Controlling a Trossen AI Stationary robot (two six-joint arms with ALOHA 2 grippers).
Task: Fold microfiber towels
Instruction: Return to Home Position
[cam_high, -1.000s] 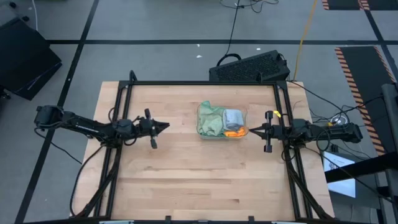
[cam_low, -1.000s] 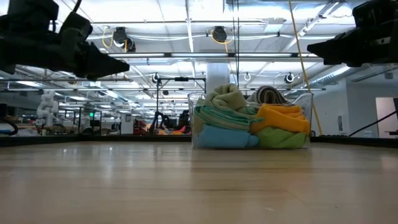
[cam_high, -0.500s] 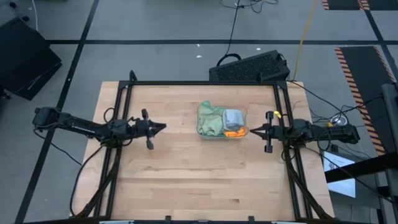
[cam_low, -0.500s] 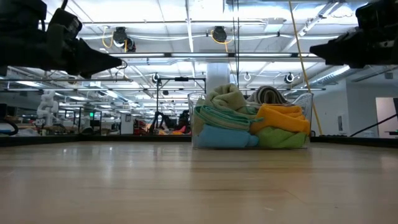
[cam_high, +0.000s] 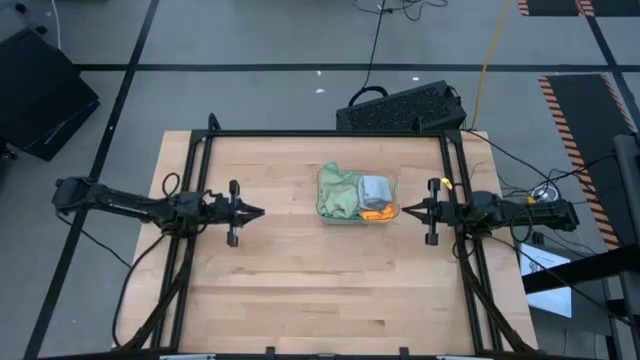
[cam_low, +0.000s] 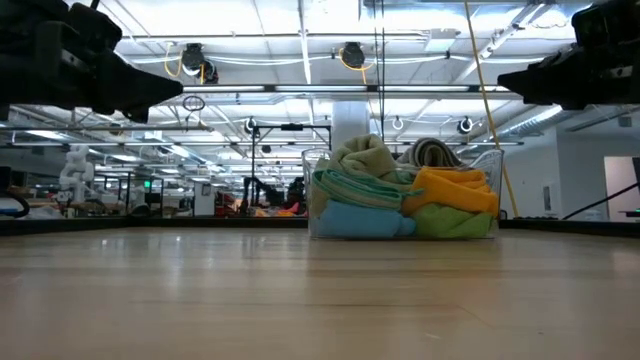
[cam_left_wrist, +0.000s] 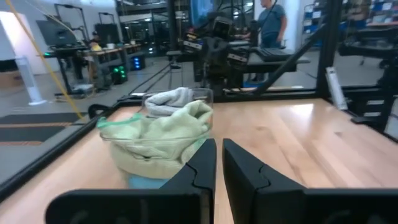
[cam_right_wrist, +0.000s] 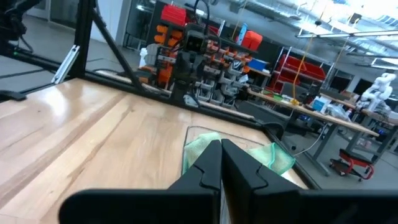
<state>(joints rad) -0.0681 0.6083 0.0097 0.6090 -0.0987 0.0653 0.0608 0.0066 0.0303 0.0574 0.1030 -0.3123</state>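
Since the towels (cam_high: 348, 194) all sit piled in the clear tray (cam_low: 480, 158), right between my two grippers, none is left to fold. My left gripper (cam_high: 260, 211) is closed on nothing, well apart from the tray. My right gripper (cam_high: 403, 210) is closed too, just beside it. I think the cloths are soft, light and floppy, best pinched at a corner. Bare table (cam_high: 300, 290) lies all round me, with black rails (cam_high: 330, 133) at its edges.

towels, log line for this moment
towels: in tray | left gripper: shut, empty, tray's left | right gripper: shut, empty, tray's right
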